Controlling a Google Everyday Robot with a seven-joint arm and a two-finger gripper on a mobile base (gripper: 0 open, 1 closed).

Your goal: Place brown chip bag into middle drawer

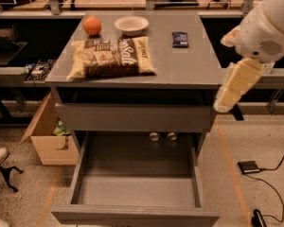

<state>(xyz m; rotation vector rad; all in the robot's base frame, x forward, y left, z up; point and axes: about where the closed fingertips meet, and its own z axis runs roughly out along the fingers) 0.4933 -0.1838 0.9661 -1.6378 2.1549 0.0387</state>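
Note:
The brown chip bag point(111, 56) lies flat on the left part of the grey cabinet top point(180, 65), dark brown in the middle with pale ends. The middle drawer point(135, 190) is pulled open at the bottom of the cabinet, a wide shallow grey tray with nothing in it. My white arm point(255, 56) reaches in from the right edge, its cream gripper point(234, 86) hanging beside the cabinet's right front corner, well apart from the bag. My gripper itself is open.
An orange point(92, 25), a white bowl point(131, 25) and a small dark blue packet point(180, 39) sit at the back of the top. A shut drawer front point(132, 117) lies above the open drawer. A cardboard box point(49, 136) stands at left; cables and a small black box point(249, 166) lie at right.

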